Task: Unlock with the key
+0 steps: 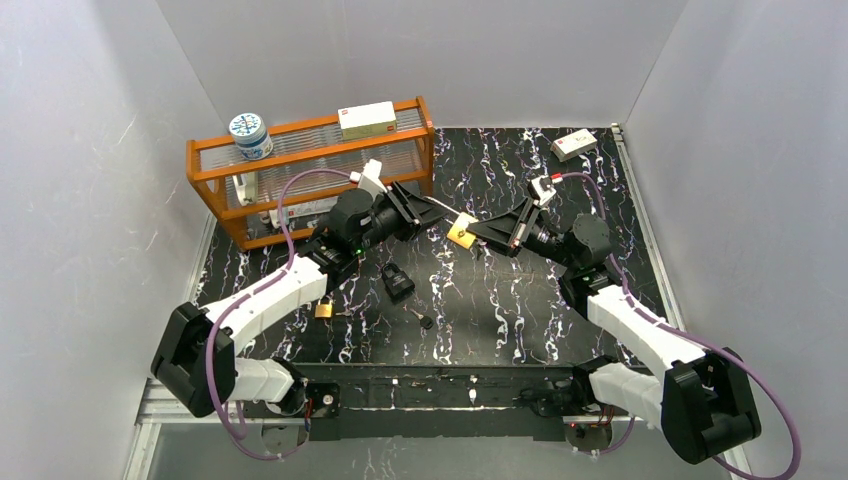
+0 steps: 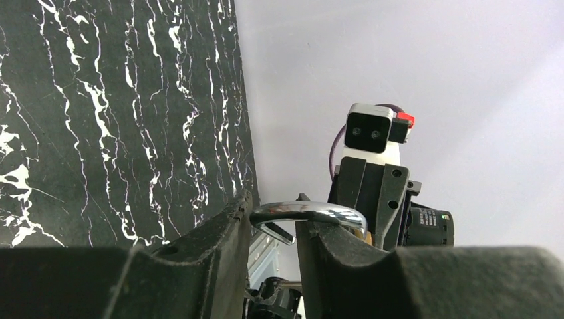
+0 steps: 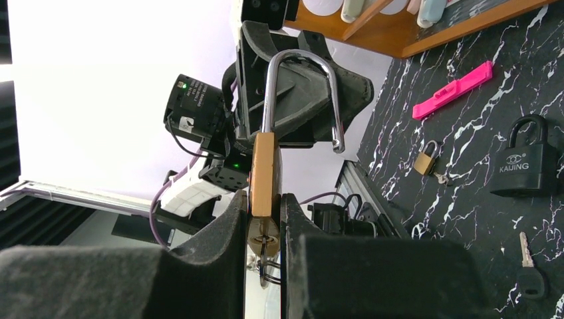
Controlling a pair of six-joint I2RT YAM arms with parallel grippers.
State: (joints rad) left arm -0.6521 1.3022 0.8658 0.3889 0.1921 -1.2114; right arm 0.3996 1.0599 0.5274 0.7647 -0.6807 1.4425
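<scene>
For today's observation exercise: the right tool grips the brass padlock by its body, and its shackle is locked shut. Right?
No. The right tool does grip the brass padlock by its body, but its shackle is open, the free end out of the body; the right wrist view shows it.

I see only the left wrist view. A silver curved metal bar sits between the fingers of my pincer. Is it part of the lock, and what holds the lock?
Observer: Yes, it is the shackle of a flat brass padlock; the right pincer is clamped on the brass body.
Operator: Is this shackle closed or open?
Observer: Open: one leg goes into the body, the other leg ends free in the air.
Operator: Are other locks on the table?
Observer: Yes, for one, a black padlock marked KAIJING lies flat on the black marbled table, untouched.
</scene>
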